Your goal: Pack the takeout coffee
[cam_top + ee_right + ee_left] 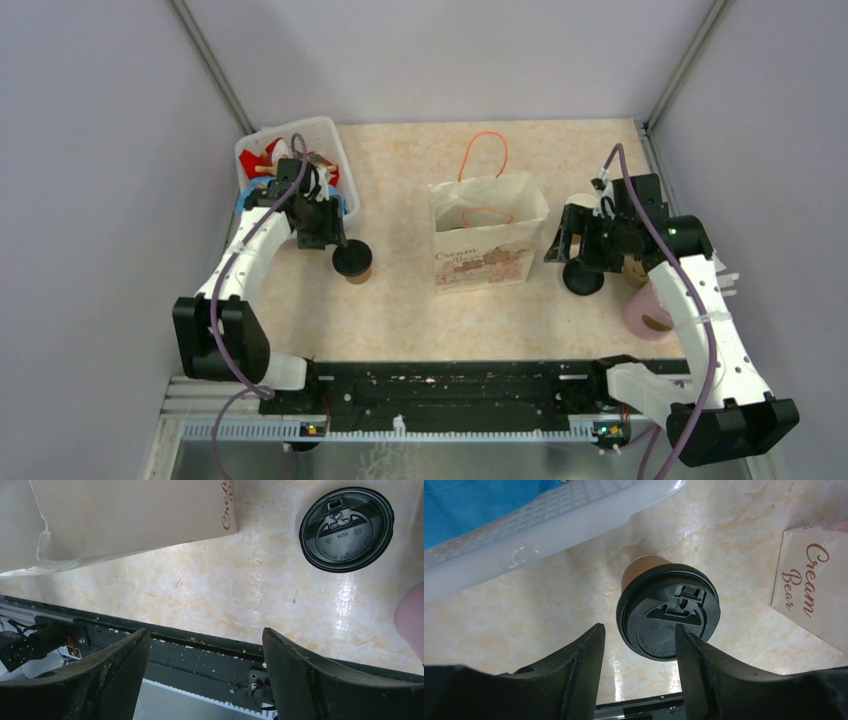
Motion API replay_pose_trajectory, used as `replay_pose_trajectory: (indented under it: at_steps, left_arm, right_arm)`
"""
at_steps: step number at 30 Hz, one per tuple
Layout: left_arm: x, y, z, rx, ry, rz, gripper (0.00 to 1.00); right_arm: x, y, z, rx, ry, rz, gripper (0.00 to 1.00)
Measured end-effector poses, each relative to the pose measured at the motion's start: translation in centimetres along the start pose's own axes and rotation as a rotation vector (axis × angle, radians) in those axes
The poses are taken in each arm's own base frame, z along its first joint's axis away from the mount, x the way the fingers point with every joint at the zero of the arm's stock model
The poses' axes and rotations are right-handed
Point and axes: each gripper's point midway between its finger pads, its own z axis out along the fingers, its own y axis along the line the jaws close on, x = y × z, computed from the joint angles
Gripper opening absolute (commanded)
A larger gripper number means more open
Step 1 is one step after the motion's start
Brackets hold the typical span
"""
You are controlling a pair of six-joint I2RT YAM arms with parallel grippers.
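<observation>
I see left claw [639, 652] open, lidded cup [669, 615] just ahead; right claw [205, 640] open, black lid [346, 528] well beyond

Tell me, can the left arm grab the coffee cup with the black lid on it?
Probably yes. The left gripper hangs open right by the lidded cup, nothing lies between them, and the white basket sits aside.
</observation>
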Motion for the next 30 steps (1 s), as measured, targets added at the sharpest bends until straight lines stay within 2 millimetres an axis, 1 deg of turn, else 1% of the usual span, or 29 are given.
replay_pose_trajectory:
  at_steps: [3,9,15,19,25,27,30]
  left_arm:
    - [0.5,-0.2,0.8,0.025,0.025,0.005,0.57]
    - [1.9,-0.7,3.0,0.083,0.115,0.006,0.54]
    - [1.9,-1.7,3.3,0.152,0.105,0.01,0.48]
    - [2.4,-2.6,3.4,0.212,0.107,0.011,0.46]
    - [4.9,-4.4,2.8,0.285,0.145,0.03,0.46]
    - [5.8,-5.1,2.5,0.3,0.16,0.045,0.46]
    - [7.8,-6.6,1.9,0.329,0.197,0.068,0.47]
  right_arm:
    - [0.0,0.1,0.0,-0.007,0.003,0.0,0.81]
    - [0.1,0.2,-0.1,-0.012,0.009,0.001,0.81]
    - [-0.2,0.6,-0.9,-0.018,-0.001,-0.003,0.81]
    - [-0.4,0.8,-1.3,-0.023,-0.009,-0.005,0.81]
    - [0.4,0.9,-1.4,-0.019,0.021,-0.015,0.81]
    - [0.9,1.3,-1.4,-0.024,0.036,-0.035,0.81]
    - [1.8,2.3,-1.3,-0.037,0.06,-0.084,0.81]
